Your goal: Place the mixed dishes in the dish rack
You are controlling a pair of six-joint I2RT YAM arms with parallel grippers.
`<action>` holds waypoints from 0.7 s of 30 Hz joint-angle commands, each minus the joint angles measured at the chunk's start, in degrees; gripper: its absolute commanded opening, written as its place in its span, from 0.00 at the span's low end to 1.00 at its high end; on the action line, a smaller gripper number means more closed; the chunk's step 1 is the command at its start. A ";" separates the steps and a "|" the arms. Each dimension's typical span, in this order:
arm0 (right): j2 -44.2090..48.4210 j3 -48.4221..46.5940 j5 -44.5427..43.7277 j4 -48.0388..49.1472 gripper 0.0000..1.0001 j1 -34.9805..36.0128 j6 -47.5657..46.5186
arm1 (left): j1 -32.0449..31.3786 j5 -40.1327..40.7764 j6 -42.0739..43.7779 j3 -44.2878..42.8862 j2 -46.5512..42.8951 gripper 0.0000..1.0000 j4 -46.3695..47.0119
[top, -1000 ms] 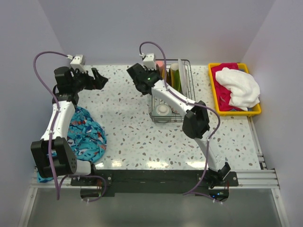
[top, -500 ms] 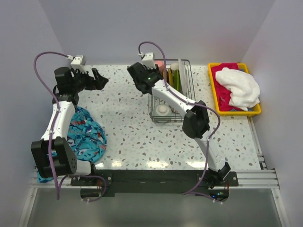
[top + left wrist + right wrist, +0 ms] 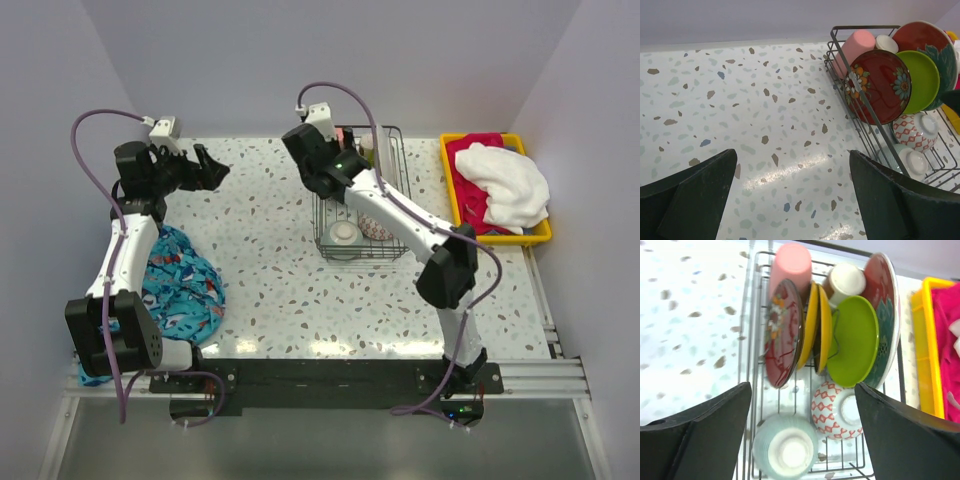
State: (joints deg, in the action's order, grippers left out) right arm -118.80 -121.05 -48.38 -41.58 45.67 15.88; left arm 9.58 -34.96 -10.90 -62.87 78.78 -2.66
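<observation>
The right hand [image 3: 804,390] hangs over the dish rack [image 3: 865,27], jaws wide and nothing between them. The left hand [image 3: 792,155] is also spread wide and holds nothing, over the bench [image 3: 740,90] to the rack's left. The red flowered plate [image 3: 782,332] stands on edge by the rack's left wall, beside the yellow plates [image 3: 815,325]. The right hand should lift straight up before swinging away, so neither finger clips that plate's rim or tips it.
</observation>
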 commanded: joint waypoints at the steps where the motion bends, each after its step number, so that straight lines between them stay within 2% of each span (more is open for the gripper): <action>1: 13.58 9.06 18.70 -1.12 0.94 -2.94 -0.96 | -1.23 -1.34 0.61 -1.29 -1.62 1.00 1.25; 3: 17.44 13.53 23.40 -5.15 0.98 -8.30 1.86 | -2.37 -1.34 1.84 -1.20 -1.18 1.00 0.72; 5: 20.00 17.06 22.46 -6.31 0.99 -13.29 3.63 | -3.86 -0.55 3.59 -1.03 -1.00 1.00 -0.15; 8: 25.54 25.50 17.99 -3.96 0.99 -17.70 -0.13 | -6.41 1.38 6.92 -0.50 -0.82 1.00 -1.73; 11: 30.99 32.89 14.37 -1.40 0.99 -19.91 -3.56 | -8.43 4.81 9.74 0.55 -0.30 1.00 -3.32; 21: 48.74 53.19 13.05 0.72 0.99 -24.22 -6.21 | -12.40 7.54 14.67 4.51 2.25 1.00 -4.11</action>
State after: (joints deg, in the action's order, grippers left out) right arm -76.64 -71.96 -33.45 -42.72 23.79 11.60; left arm -1.89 -29.67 0.30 -58.78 80.31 -7.27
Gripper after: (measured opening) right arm 0.986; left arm 0.997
